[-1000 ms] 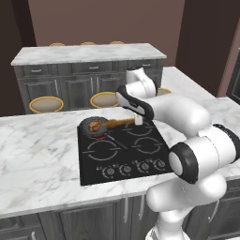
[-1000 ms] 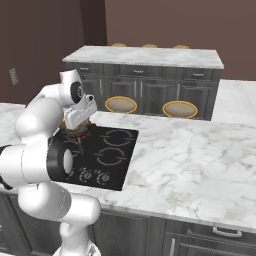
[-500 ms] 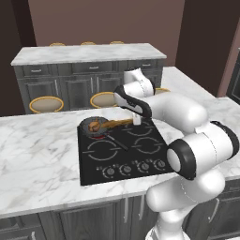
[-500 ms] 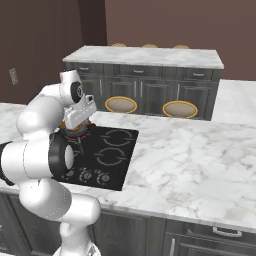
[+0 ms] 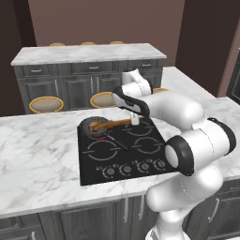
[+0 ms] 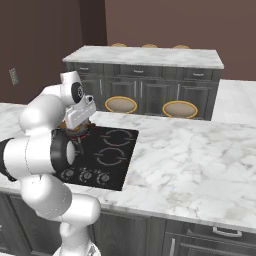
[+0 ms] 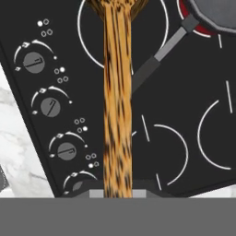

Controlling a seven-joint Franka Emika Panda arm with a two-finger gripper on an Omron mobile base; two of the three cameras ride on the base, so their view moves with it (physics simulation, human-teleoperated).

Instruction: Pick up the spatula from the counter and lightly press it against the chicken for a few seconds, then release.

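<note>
Spatula (image 7: 117, 115) of streaked golden-brown wood, long in the handle, sat clamped in the tool (image 5: 134, 120). The jaws were closed narrowly on the near end of the handle, with the pale fingers (image 5: 135, 118) pinching it from both sides. In the hand view the handle ran from 6 o'clock to 12 o'clock and widened into its blade at the top edge. In the left base view it lay almost level, reaching from the tool toward 9 o'clock.

Its far end met the brown piece of chicken (image 5: 95, 125) inside the round dark frying pan (image 5: 83, 129). Whether blade and meat were touching or just apart could not be told. A burner glowed red (image 5: 96, 136) under the pan, and the pan's grey-and-black handle (image 7: 159, 57) pointed toward 5 o'clock in the left base view.

The pan stood at the 10 o'clock corner of the black glass cooktop (image 5: 140, 145), whose round knobs (image 7: 50, 107) lined its near edge. White marble worktop (image 5: 37, 154) lay all round it.

By my judgement the pick-up was done and the pressing step was in hand. The next move called for a small, gentle descent of the blade onto the chicken. That should be held briefly, without shoving the pan, before easing off.
</note>
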